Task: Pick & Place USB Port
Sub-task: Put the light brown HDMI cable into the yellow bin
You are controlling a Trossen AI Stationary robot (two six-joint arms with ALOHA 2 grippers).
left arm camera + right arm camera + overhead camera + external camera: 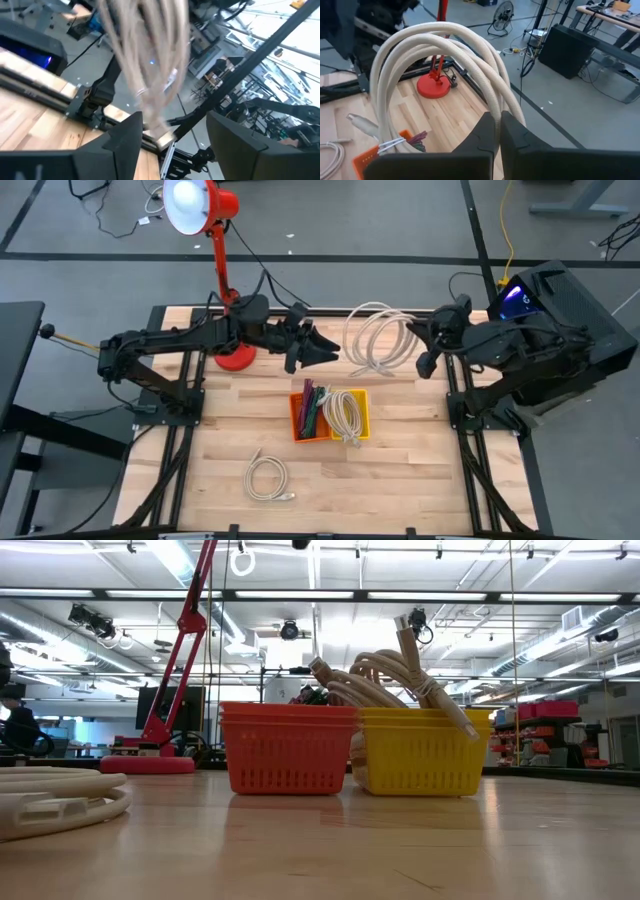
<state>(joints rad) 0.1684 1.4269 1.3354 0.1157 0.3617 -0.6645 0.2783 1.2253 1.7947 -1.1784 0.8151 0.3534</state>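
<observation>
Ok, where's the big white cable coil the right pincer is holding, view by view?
High view: big white cable coil at the table's far edge, right of the red lamp.
Low view: not in it.
Left wrist view: blurred, straight ahead.
Right wrist view: looping up from the shut right pincer.
Landmark: the lamp's base; the left wrist view lacks it.

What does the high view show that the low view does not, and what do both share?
Only the high view: both arms, the left gripper open above the table, the right gripper shut on a coiled white cable held up, and the lamp's shade. Only the low view: the room behind, with ceiling lights and a person far left. Both: the orange basket, the yellow basket with cable in it, the red lamp base and the loose cable coil.
</observation>
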